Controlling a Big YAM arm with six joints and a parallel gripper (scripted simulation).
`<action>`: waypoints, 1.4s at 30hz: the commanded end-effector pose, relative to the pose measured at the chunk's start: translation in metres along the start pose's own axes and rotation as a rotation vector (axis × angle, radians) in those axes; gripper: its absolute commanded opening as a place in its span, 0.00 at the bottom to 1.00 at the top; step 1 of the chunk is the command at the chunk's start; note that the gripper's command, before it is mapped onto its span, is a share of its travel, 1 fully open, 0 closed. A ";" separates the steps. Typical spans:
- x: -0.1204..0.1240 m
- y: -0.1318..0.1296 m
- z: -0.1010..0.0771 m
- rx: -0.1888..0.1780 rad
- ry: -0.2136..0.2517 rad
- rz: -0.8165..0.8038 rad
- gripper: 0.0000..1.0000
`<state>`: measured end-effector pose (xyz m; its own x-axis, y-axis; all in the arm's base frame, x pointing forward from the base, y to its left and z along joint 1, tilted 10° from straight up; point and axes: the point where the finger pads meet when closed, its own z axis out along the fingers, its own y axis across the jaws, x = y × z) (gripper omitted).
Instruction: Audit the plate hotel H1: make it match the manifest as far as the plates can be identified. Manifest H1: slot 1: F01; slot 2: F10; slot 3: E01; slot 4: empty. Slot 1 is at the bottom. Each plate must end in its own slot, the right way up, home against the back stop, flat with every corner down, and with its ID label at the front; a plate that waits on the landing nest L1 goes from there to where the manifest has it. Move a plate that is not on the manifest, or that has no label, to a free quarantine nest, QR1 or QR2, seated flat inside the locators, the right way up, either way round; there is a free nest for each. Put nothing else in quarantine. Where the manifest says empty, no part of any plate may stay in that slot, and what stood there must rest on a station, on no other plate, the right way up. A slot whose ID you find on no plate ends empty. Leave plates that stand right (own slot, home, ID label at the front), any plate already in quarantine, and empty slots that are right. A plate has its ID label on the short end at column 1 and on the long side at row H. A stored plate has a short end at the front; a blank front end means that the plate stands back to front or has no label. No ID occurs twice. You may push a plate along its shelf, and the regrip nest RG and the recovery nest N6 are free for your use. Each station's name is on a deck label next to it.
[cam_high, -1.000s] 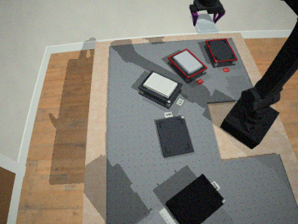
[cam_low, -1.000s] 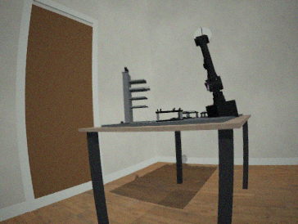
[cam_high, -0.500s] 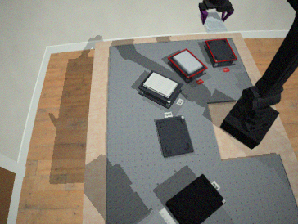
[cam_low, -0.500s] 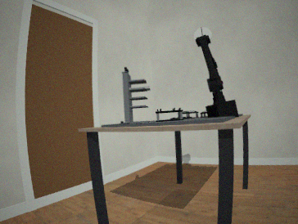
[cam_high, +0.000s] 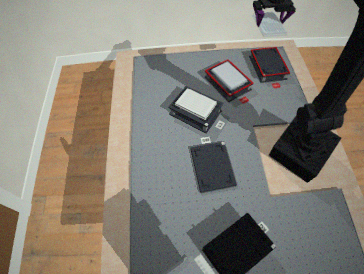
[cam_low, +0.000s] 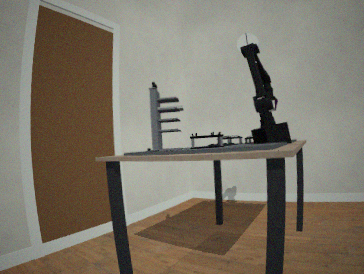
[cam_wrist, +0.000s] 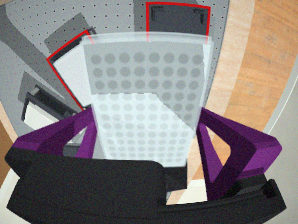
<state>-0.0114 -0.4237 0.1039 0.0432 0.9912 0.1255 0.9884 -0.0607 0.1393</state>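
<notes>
The end effector (cam_wrist: 143, 139) is clamped across a plate (cam_wrist: 145, 96) held high above the worktop (cam_high: 150, 150), so a slipped grip would likely drop it to the floor (cam_high: 75, 130), missing the empty red-framed nest (cam_high: 270, 63).

Arm (cam_low: 261, 85): raised high, folded up over the bench. Gripper (cam_wrist: 149, 139): purple fingers spread wide, clamped on a clear well plate (cam_wrist: 145, 96).
</notes>
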 end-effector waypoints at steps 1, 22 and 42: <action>-0.028 -0.017 -0.026 0.006 -0.076 -0.018 0.86; -0.037 -0.058 -0.028 0.014 -0.091 -0.037 0.86; -0.024 -0.054 0.049 0.001 -0.022 -0.014 0.86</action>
<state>-0.0661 -0.4326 0.0515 0.0347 0.9926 0.1166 0.9888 -0.0510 0.1403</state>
